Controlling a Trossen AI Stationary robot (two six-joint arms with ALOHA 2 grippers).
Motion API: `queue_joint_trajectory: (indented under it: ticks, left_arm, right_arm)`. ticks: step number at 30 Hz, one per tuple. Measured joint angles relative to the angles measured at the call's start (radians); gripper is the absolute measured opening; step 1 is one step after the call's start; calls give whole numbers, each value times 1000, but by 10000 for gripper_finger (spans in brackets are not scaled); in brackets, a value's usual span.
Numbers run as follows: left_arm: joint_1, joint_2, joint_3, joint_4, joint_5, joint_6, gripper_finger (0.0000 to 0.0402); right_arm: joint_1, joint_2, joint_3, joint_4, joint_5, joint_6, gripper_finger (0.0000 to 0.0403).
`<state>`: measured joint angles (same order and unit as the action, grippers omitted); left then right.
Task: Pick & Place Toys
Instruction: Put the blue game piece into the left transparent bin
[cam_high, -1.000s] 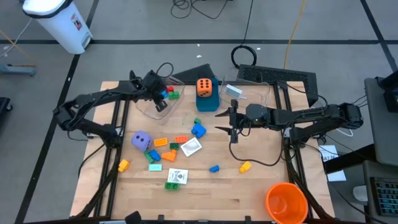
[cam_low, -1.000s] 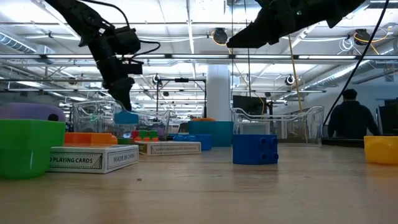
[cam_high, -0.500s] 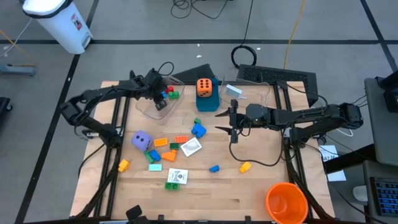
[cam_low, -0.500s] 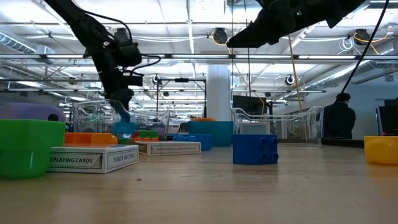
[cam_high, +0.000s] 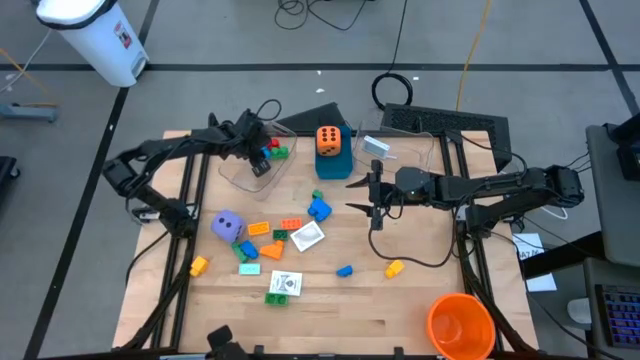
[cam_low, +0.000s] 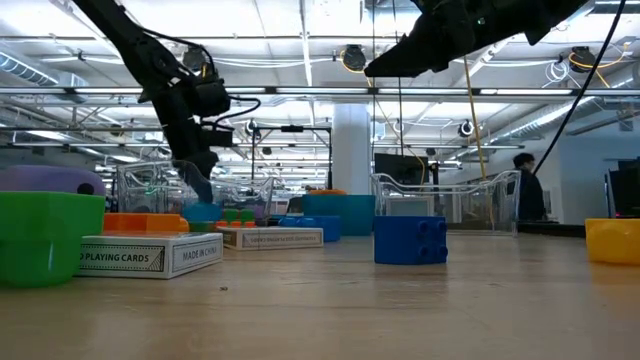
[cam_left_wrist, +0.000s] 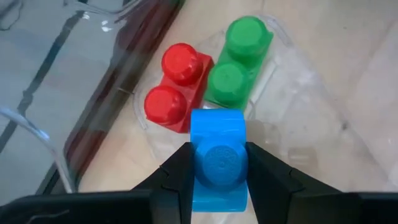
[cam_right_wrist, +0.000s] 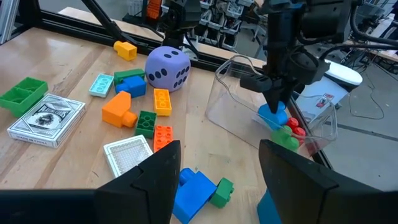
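Left tool (cam_left_wrist: 217, 171) clamps blue brick (cam_left_wrist: 217, 158) inside clear tub (cam_high: 240, 176), beside one red brick (cam_left_wrist: 174, 95), one green brick (cam_left_wrist: 237, 59).

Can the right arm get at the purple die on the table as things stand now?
Probably yes. The right gripper hangs open above bare table, and the purple die stands uncovered among bricks, with nothing tall between them. Whether the arm stretches that far is uncertain.

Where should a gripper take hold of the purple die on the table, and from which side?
Best guess: grip the purple die from straight above, fingers closing on two opposite flat side faces. It sits flat, its top face open to the high camera. Choose the pair of faces away from the orange brick and the blue brick beside it, so the fingers have room to come down.
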<state>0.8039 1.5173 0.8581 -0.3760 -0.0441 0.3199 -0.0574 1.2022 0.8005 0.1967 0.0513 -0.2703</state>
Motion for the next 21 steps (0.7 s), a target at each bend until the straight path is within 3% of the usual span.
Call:
queue_joint_trajectory:
  ticks: [8, 16, 21]
  left_arm:
    - [21, 46, 0, 20, 1, 8, 152]
    - [29, 49, 0, 39, -1, -9, 147]
    - [29, 49, 0, 38, -9, -8, 169]
  right_arm:
    - [0, 0, 0, -7, 0, 1, 208]
    - [0, 0, 0, -8, 0, 1, 208]
    - [0, 0, 0, -8, 0, 1, 206]
